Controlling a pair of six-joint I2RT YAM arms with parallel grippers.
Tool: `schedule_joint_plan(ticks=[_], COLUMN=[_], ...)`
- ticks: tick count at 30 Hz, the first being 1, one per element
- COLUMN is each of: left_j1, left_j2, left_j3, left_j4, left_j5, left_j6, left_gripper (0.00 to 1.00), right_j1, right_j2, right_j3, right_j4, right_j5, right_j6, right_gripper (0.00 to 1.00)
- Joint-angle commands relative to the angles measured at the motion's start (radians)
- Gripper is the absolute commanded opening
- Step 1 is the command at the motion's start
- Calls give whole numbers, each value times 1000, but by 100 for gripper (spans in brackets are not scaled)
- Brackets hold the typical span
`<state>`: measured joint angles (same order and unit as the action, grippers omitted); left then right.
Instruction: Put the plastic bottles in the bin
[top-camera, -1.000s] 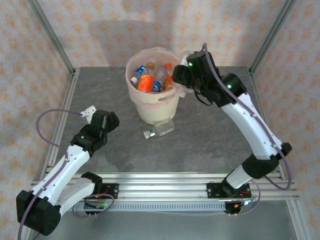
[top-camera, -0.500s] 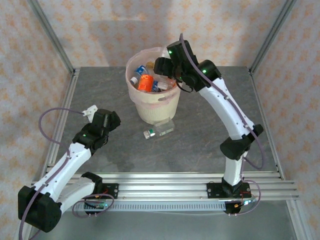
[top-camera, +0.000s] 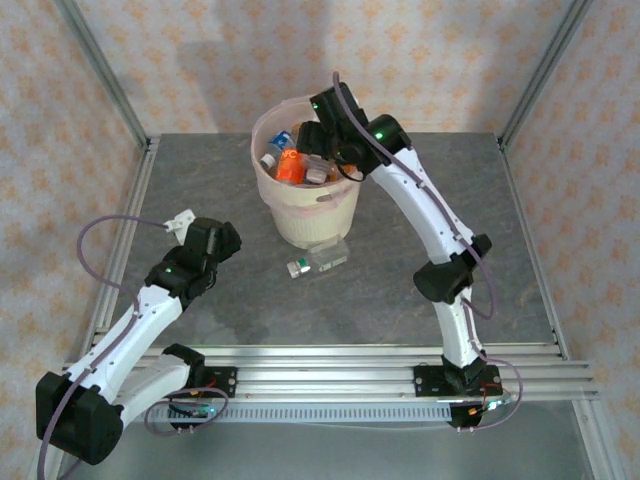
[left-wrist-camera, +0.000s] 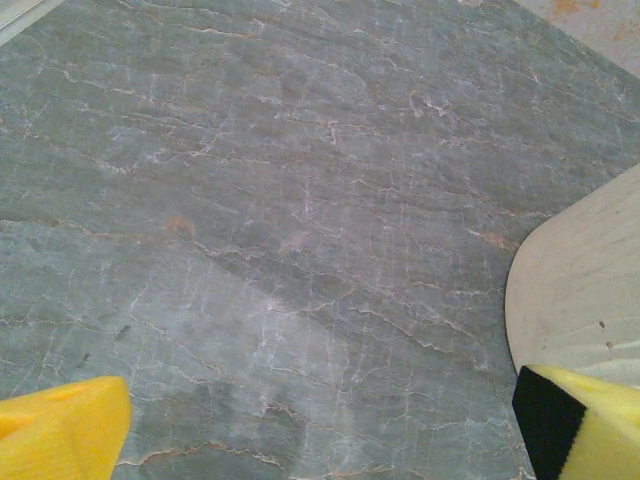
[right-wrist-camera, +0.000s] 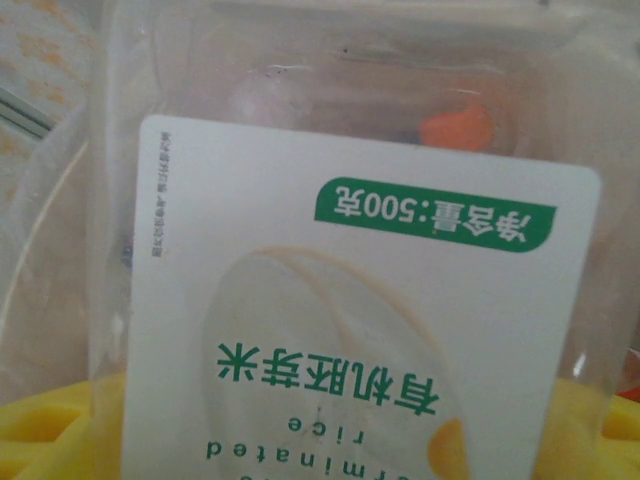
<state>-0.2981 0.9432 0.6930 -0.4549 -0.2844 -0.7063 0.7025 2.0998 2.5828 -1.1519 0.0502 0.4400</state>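
Grey veined tabletop (top-camera: 420, 250) under bin (top-camera: 305, 220), aluminium posts (top-camera: 102, 70), cream wallpaper (top-camera: 200, 60) (orange motifs)

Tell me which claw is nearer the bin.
Right. The right claw hangs over the open bin, gripping a white-labelled container; the left claw sits open above bare table, off to the bin's left.

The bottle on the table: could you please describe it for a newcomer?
Find the central cream bin. By its near side lies a clear bottle with a green end, on its side. Unlike the bottles piled inside, it rests on the grey tabletop.
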Motion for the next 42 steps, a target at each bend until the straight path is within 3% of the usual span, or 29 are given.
schedule_joint_plan(ticks=[1,7,11,19,29,42], left_j1=[10,11,11,11,11,11], left_j2=[-9,-6,-6,-1,-2,3], left_j3=[31,37,36,40,40,40], left_j4=[1,-1,-4,-1,-4,-5], left_j5=[-19,-21,-19,-13,-15,0], left_j6=[14,16,15,13,14,25], left_gripper=[100,100,100,100,100,100], right_j1=[13,31,32,32,23,-32], right_j2=[19,6,-19,-59,-27,42], right_j3=[68,95,99,99,99,97], right_j4=[-50,-72,-74,-31,-18,-23], right_j5=[35,103,157,245,253,267], right_j6=[-19,-58,-86,-155,-173,-148], right_gripper=[79,96,100,100,87,86])
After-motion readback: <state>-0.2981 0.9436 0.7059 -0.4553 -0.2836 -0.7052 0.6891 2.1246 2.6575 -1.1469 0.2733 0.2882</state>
